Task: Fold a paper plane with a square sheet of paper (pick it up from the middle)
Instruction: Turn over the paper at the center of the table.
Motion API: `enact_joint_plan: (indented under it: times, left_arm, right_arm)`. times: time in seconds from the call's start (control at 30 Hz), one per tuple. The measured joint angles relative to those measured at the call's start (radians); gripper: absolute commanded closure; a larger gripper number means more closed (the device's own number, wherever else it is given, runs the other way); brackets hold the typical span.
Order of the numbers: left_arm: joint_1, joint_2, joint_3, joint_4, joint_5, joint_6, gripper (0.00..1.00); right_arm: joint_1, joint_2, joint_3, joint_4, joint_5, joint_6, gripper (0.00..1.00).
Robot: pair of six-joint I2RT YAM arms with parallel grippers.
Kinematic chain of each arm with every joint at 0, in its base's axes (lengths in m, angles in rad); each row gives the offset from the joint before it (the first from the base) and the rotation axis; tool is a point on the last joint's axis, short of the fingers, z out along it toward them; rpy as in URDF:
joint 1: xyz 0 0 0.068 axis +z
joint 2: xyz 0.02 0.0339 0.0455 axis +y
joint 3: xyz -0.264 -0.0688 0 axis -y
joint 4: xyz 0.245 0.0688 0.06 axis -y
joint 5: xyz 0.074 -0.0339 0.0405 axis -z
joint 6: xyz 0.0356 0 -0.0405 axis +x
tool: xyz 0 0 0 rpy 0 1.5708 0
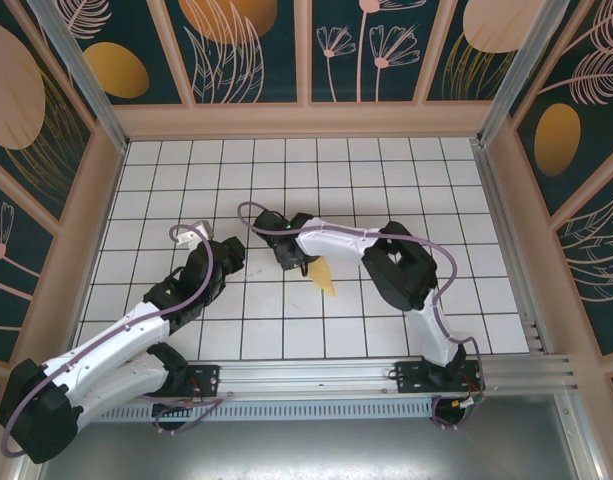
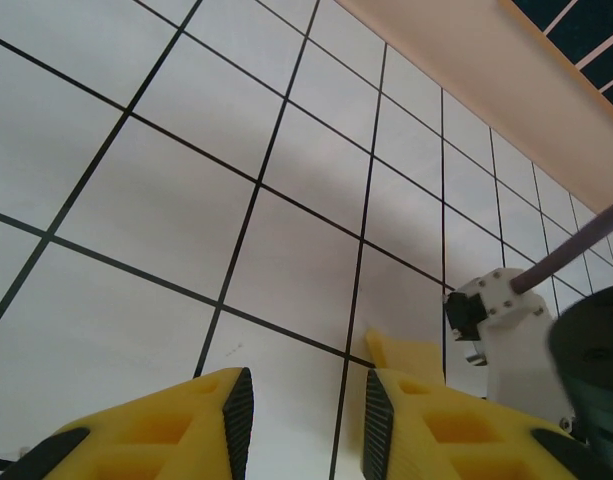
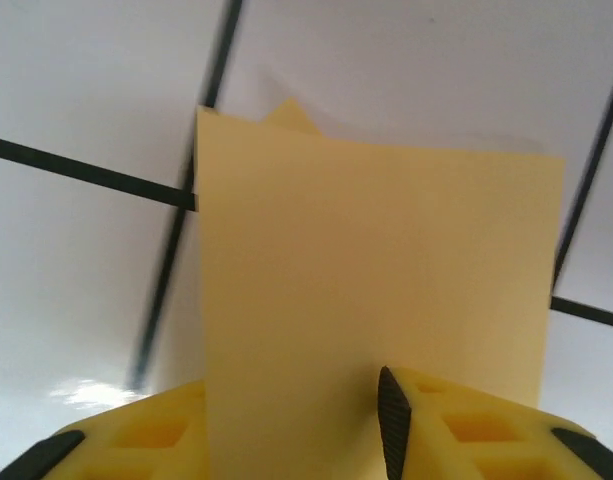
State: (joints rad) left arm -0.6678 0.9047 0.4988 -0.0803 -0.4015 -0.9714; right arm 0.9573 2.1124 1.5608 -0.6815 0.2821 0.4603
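Square sheet of paper (image 3: 376,290): folded wedge on the mid-table tiles (image 1: 386,180), long axis running near-to-far.
Right gripper (image 3: 291,400): jaws parted, paper lying between them; I cannot confirm a pinch.
Left gripper (image 2: 306,400): narrow gap, empty, paper well off to its right.
Nearer arm: right, I judge.

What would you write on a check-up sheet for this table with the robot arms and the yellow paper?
Surface: white table with black grid lines.
Job's things: yellow sheet of paper, folded, near the middle of the table.
Clutter: nothing seen.
Hands: left hand open and empty, well to the left of the paper; right hand open, with the paper between its fingers.
Cables: purple cables loop along both arms, off the paper.
Surroundings: leaf-patterned walls; metal rail at the near edge.
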Motion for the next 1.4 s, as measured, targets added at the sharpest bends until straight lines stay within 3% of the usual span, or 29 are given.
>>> enact_joint_plan:
  times: [0.27,0.43,0.5,0.6,0.9,1.1,1.17,1.27,1.4]
  left_arm:
    - [0.0,0.019,0.0,0.0,0.005,0.0,0.59]
    - [0.0,0.025,0.0,0.001,0.011,0.0,0.55]
    - [0.0,0.028,0.0,0.002,0.015,0.0,0.53]
    - [0.0,0.04,0.001,0.002,0.026,0.0,0.49]
    - [0.0,0.074,0.042,0.027,0.056,0.0,0.42]
    - [0.0,0.085,0.063,0.047,0.069,-0.014,0.32]
    - [0.0,0.084,0.068,0.047,0.072,-0.017,0.22]
    - [0.0,0.064,0.064,0.061,0.06,-0.02,0.15]
    - [0.0,-0.015,-0.001,0.145,0.052,-0.037,0.04]
  right_arm:
    - [-0.112,-0.372,-0.299,0.283,-0.266,0.035,0.38]
    - [-0.278,-0.559,-0.521,0.487,-0.45,0.097,0.58]
    - [-0.33,-0.581,-0.589,0.545,-0.513,0.122,0.69]
    - [-0.354,-0.593,-0.668,0.601,-0.578,0.145,0.76]
    - [-0.368,-0.657,-0.808,0.75,-0.655,0.185,0.88]
    - [-0.373,-0.674,-0.855,0.838,-0.684,0.205,0.88]
    - [-0.373,-0.687,-0.884,0.867,-0.689,0.216,0.87]
    - [-0.374,-0.704,-0.932,0.92,-0.711,0.224,0.87]
    - [-0.375,-0.713,-0.997,1.001,-0.728,0.244,0.78]
